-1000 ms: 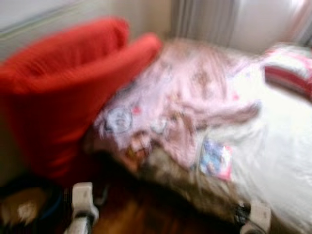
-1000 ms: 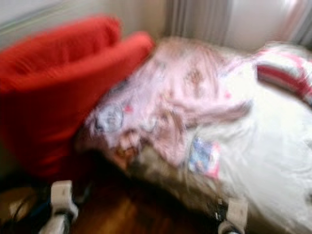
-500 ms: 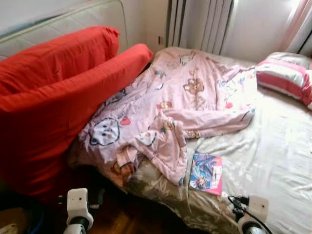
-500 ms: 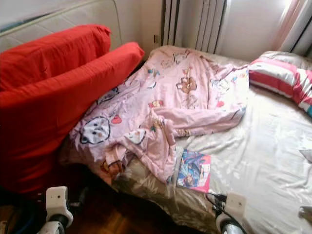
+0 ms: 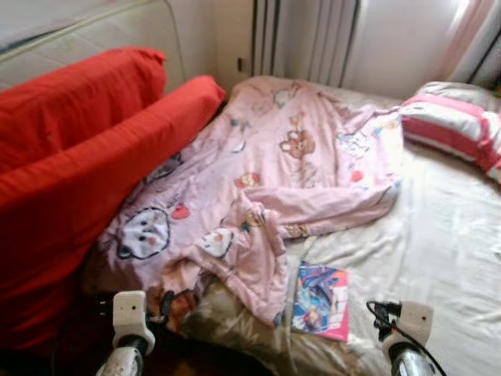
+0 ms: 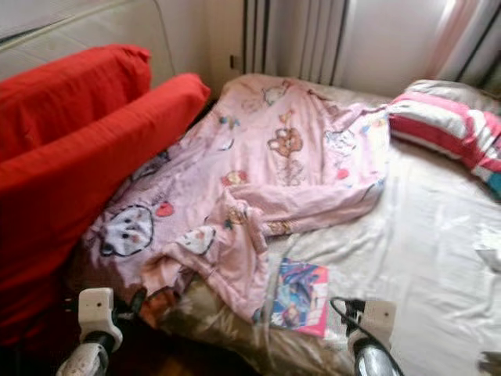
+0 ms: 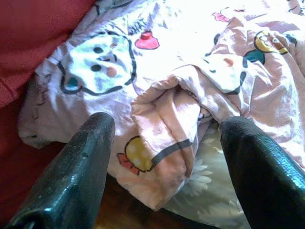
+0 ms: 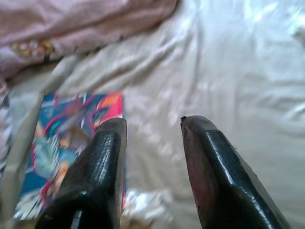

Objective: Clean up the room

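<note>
A pink cartoon-print blanket (image 5: 274, 164) lies crumpled over the left part of the bed (image 5: 446, 243), one corner hanging off the front edge. A colourful book (image 5: 321, 300) rests on the cream sheet near that edge. My left gripper (image 7: 164, 131) is open, its fingers either side of the blanket's hanging corner (image 7: 162, 143) and short of it. My right gripper (image 8: 152, 124) is open above the sheet, beside the book (image 8: 66, 143). Both wrists (image 5: 129, 313) (image 5: 407, 325) show low in the head views.
Two big red cushions (image 5: 78, 172) lean against the bed's left side. A pink-striped pillow (image 5: 450, 129) lies at the far right. Curtains (image 5: 305, 39) and a wall stand behind the bed. A small white item (image 6: 489, 254) sits on the sheet at right.
The camera has steadied from a blur and moved closer to the bed; the scene has shifted left. Both wrists sit a little higher in view.
</note>
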You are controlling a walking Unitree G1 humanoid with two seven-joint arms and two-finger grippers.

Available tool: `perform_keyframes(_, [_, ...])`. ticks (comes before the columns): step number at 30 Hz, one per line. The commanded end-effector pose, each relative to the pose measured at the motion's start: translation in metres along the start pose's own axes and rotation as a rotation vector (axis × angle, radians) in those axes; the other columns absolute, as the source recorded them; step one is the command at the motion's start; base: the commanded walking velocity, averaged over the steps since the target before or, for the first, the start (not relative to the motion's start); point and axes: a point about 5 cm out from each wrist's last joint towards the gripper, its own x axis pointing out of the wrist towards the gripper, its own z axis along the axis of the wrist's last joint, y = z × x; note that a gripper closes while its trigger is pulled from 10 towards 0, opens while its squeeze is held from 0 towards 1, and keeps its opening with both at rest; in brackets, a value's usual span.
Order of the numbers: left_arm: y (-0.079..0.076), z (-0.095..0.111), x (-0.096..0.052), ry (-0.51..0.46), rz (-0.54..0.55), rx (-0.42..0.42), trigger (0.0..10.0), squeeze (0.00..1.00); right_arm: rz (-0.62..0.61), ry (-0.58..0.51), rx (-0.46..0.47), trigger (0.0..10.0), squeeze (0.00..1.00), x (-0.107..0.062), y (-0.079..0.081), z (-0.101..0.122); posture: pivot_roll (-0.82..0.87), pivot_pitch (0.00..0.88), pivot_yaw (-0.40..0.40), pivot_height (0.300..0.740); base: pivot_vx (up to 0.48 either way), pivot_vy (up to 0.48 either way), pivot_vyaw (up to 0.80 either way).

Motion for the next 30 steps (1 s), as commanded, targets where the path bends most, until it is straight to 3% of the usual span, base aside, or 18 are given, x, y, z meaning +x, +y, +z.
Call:
perform_keyframes(1, [0.0084, -0.0054, -0.0063, 0.016, 0.038, -0.003, 10.0, 0.00, 0.037, 0.002, -0.007, 10.0, 0.00, -0.0022, 0.0081, -0.0037, 0.02, 0.065, -0.019, 0.740, 0.000, 0.000, 0.00])
perform_keyframes(14, [0.0057, -0.0087, -0.0099, 0.020, 0.036, -0.005, 10.0, 0.00, 0.009, 0.043, -0.031, 10.0, 0.00, -0.0039, -0.0006, -0.0088, 0.03, 0.040, -0.024, 0.740, 0.000, 0.000, 0.00])
perform_keyframes(26, [0.0075, -0.0035, -0.0061, 0.004, 0.056, -0.010, 10.0, 0.00, 0.015, 0.028, -0.023, 10.0, 0.00, 0.0001, 0.0033, -0.0029, 0.04, 0.088, -0.027, 0.674, 0.000, 0.000, 0.00])
perform_keyframes(30, [0.0077, -0.0052, -0.0079, 0.008, 0.061, -0.011, 10.0, 0.00, 0.008, 0.030, -0.027, 10.0, 0.00, -0.0009, 0.0023, -0.0043, 0.04, 0.092, -0.027, 0.674, 0.000, 0.000, 0.00])
